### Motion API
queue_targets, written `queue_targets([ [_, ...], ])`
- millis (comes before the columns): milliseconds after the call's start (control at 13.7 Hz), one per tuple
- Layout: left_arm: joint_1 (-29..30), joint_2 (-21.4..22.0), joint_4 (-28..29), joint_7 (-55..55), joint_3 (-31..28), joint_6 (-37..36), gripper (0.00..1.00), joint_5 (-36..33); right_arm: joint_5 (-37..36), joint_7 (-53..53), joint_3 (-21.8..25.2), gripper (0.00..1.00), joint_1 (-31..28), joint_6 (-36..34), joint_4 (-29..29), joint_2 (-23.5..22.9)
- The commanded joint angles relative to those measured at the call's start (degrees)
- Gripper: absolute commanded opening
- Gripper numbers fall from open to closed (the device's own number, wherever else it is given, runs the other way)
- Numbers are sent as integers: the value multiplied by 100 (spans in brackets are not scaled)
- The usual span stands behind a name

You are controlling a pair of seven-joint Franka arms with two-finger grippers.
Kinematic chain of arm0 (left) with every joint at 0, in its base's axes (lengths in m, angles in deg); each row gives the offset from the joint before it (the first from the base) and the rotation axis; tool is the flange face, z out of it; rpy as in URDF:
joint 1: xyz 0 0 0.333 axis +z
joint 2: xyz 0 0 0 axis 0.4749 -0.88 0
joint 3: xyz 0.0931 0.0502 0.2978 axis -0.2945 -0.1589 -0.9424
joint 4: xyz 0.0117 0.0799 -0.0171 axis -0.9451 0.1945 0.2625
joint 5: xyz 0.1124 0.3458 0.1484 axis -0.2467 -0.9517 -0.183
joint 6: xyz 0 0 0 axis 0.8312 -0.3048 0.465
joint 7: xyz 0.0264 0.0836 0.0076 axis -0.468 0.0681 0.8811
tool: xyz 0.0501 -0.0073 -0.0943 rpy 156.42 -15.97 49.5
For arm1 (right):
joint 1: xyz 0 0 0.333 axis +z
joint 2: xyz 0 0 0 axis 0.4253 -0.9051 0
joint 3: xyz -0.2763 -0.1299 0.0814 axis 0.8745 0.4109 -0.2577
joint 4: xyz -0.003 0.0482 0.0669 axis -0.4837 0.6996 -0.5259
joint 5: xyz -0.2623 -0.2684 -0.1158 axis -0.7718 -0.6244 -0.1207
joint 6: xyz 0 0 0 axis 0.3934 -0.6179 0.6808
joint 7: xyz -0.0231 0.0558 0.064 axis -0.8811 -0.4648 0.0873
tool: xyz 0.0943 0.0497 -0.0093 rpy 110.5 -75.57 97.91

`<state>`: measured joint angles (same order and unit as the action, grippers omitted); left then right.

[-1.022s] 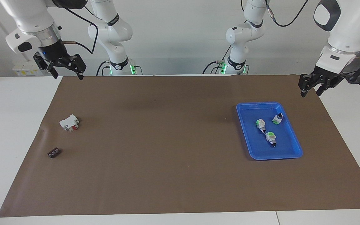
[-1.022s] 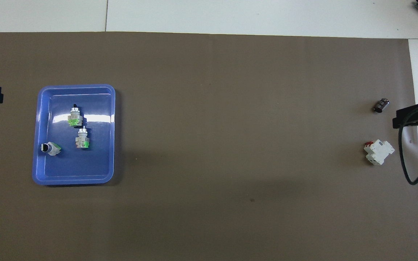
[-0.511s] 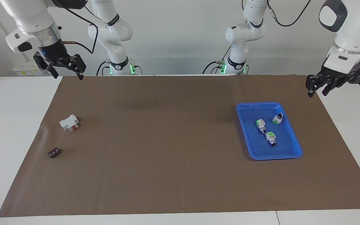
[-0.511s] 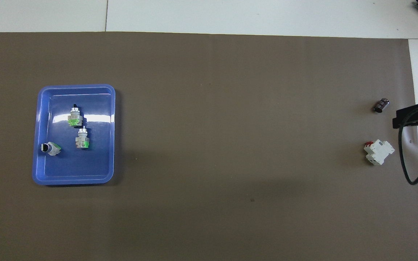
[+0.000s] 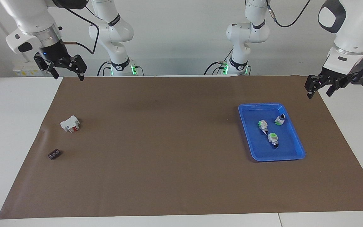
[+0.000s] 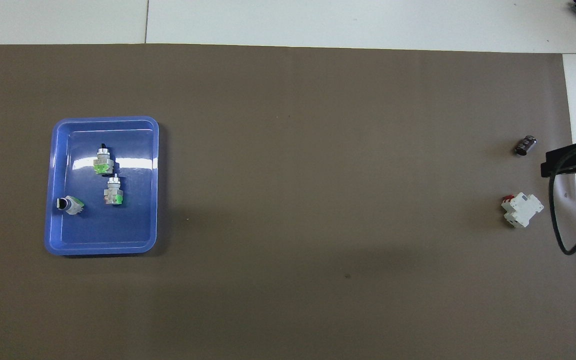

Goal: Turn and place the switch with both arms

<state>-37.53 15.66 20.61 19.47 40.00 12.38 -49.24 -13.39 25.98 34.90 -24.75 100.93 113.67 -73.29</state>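
Note: the left pincer [image 5: 320,89], open and empty, has drifted at the desk [image 5: 175,189] corner; the switch [image 5: 273,138] remains ungrasped. Right pincer [image 5: 64,67] waits open.

no readable text, label, brand or number on anything in either view

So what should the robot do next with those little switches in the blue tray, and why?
Probably the left gripper should swing over the blue tray and come down toward one switch. It hangs open above the mat's edge beside the tray, holding nothing, and all three switches lie loose inside. The right gripper waits open at the right arm's end of the table.
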Motion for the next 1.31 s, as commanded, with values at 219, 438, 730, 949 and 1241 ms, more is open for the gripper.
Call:
queue_targets([
  [219,-102,362,441,-36,-54,65,100,69,-38,130,-26,100,-24,-84,-33,-2],
  [438,39,362,450,-27,-89,56,100,69,-38,130,-26,100,-24,-93,-33,-2],
  [730,21,362,450,-27,-89,56,100,69,-38,130,-26,100,-24,-93,-33,-2],
  [949,30,362,450,-27,-89,56,100,69,-38,130,-26,100,-24,-93,-33,-2],
  [1241,30,362,450,-27,-89,56,100,69,-38,130,-26,100,-24,-93,-33,-2],
])
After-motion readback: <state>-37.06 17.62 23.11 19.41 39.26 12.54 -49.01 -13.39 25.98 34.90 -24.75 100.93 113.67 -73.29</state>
